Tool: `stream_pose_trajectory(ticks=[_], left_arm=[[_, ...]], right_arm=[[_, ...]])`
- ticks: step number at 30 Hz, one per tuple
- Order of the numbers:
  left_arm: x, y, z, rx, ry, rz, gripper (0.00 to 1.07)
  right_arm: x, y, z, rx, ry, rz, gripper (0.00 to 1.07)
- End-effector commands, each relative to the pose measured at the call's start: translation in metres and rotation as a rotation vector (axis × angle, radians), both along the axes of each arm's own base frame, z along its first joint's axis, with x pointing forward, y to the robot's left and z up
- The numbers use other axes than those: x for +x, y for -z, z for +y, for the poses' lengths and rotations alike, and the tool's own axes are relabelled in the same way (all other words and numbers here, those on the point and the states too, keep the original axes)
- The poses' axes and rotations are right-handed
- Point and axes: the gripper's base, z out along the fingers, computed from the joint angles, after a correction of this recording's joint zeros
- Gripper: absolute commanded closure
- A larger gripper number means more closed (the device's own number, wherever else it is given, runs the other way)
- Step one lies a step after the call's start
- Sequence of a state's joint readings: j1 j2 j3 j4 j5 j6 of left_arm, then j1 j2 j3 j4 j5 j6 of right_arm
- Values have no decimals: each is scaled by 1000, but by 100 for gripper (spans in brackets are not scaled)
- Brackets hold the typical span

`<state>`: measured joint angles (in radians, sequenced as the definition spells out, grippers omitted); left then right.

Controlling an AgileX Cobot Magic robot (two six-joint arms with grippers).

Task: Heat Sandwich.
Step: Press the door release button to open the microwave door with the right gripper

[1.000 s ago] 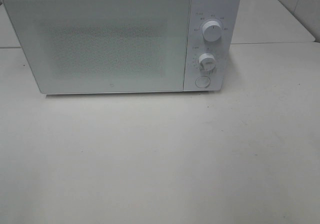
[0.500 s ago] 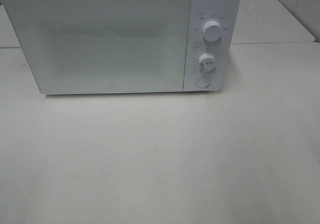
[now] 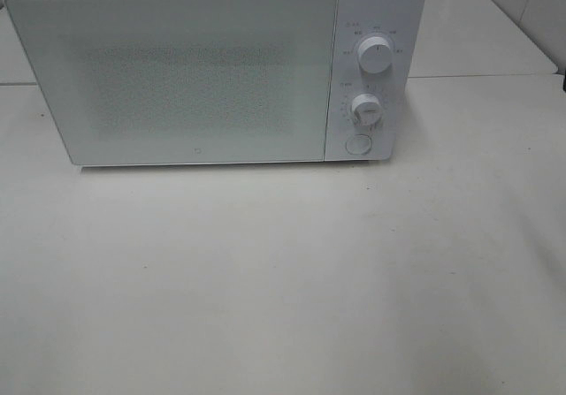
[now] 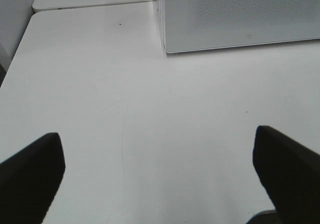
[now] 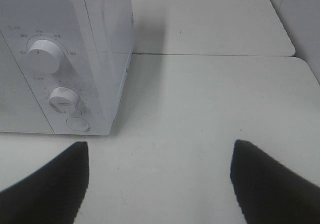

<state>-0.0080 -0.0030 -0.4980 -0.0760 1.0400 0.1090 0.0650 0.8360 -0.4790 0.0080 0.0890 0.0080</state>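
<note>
The white microwave [image 3: 212, 68] stands at the back of the table with its door [image 3: 177, 77] shut. The sandwich and its pink plate are not in view. The control panel has an upper knob [image 3: 375, 57], a lower knob [image 3: 365, 108] and a round button [image 3: 357, 143]. My left gripper [image 4: 160, 179] is open and empty over the table, in front of the microwave's left corner [image 4: 165, 46]. My right gripper [image 5: 157, 184] is open and empty, in front of and to the right of the control panel [image 5: 55, 83]. Only a dark sliver of my right gripper shows at the right edge in the exterior high view.
The pale table [image 3: 283, 280] stretches in front of the microwave. A second tabletop [image 5: 210, 18] joins it behind, with a seam between them. A wall shows at the far right [image 3: 531, 6].
</note>
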Motion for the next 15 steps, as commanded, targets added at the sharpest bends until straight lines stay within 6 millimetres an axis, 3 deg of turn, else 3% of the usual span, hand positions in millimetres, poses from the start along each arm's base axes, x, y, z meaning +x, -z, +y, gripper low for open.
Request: stream_pose_trajectory(ticks=[1, 9, 15], left_arm=[[-4, 1, -1, -13, 4, -25, 9], [-4, 1, -1, -13, 4, -25, 9], [-4, 1, -1, -13, 4, -25, 9]], right_arm=[[13, 4, 0, 20, 16, -29, 31], [40, 20, 1, 25, 16, -121, 31], [42, 46, 1, 40, 26, -188, 31]])
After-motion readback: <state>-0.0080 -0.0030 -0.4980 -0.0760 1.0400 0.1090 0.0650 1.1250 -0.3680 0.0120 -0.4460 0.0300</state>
